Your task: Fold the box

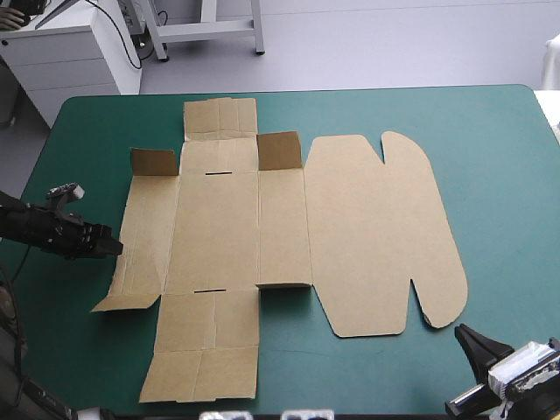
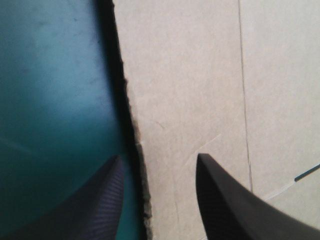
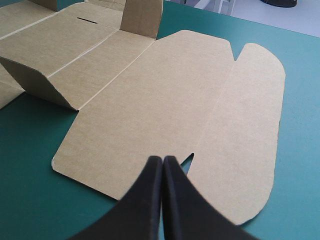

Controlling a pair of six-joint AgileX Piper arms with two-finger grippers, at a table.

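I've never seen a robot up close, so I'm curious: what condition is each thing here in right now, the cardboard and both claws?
box: spread open, mostly flat.
corner flaps: small ones standing up from the sheet.
lid: lying flat.
left gripper: open, the box's left edge between its fingers.
right gripper: shut, by the lid's near edge.

The box (image 1: 289, 236) is a cut sheet of brown board, lying unfolded and almost flat across the middle of the teal-green cover (image 1: 507, 175). Its broad lid panel (image 1: 367, 236), with a rounded outer edge, lies flat toward the table's right side. Two small flaps (image 1: 278, 150) on the far side stand upright. The creased end panels, far and near, lie flat.
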